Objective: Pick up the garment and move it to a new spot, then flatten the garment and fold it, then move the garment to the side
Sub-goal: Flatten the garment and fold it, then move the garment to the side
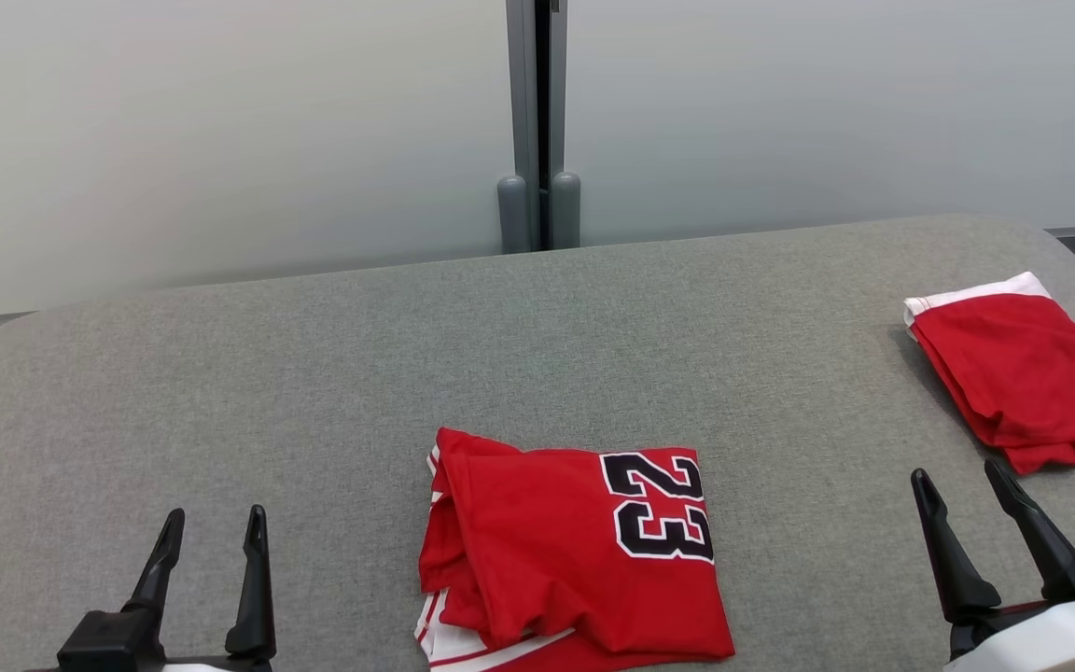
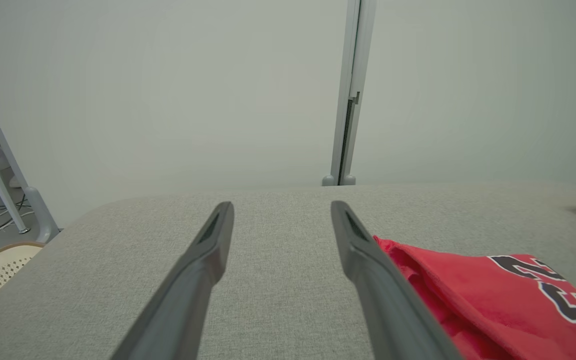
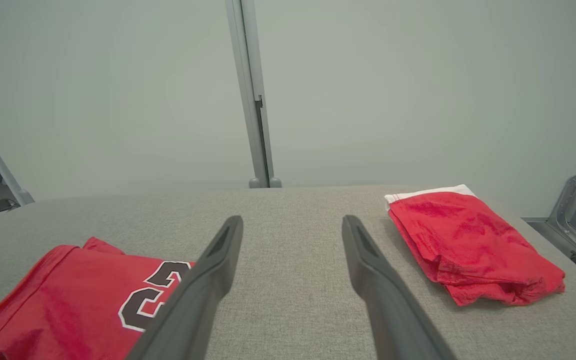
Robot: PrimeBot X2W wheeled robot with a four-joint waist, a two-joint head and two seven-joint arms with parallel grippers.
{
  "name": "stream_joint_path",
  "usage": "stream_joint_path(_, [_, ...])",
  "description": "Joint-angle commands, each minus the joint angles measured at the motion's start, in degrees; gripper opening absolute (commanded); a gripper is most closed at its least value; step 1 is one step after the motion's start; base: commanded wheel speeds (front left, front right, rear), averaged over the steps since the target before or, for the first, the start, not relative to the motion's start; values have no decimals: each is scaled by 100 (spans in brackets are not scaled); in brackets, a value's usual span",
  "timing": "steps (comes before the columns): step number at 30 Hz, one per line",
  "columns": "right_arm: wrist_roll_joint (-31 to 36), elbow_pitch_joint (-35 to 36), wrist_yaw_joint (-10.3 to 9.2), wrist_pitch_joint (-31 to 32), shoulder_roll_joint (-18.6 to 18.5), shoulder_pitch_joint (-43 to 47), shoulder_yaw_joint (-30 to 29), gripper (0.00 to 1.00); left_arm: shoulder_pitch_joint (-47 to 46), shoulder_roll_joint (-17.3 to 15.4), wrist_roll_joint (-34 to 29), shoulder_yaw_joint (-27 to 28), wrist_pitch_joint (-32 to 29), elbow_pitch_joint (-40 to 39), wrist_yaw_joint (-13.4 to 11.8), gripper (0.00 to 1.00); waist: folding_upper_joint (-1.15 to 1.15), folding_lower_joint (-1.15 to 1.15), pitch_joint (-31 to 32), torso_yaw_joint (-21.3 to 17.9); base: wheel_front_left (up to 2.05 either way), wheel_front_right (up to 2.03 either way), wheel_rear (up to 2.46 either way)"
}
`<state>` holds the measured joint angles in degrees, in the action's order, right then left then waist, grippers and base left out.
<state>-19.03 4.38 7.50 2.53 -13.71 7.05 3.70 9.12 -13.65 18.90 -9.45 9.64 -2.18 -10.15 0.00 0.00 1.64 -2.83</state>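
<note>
On tbl point(image 1: 314, 373), front-center: folded jersey point(image 1: 556, 551)

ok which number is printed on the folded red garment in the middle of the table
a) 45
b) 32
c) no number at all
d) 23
d: the folded red jersey near the front edge of the grey table carries a black 23 edged in white.

The jersey point(image 1: 547, 560) was red with a black, white-outlined 23; the second garment point(image 1: 1023, 383) right of it was red, white-banded.
</note>
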Motion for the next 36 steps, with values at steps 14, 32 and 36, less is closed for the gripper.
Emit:
stream_joint_path(14, [33,-140,-3,84,-4,-15,-19,100,-126,-43,54,-67,-86,-154,-53,100,0,0,-83,216,0,0,0])
stream_joint_path(32, [-730,-2584,-3,-67,308,-1220,924,100,-1583,293,-25,-425,354,318,298,100,0,0,-1290,1257,0,0,0])
stream_joint_path(36, [-916,-2974,-2,26,364,-1369,1252,76,-1733,326,-6,-398,448,495,353,100,0,0,-1382,1235,0,0,0])
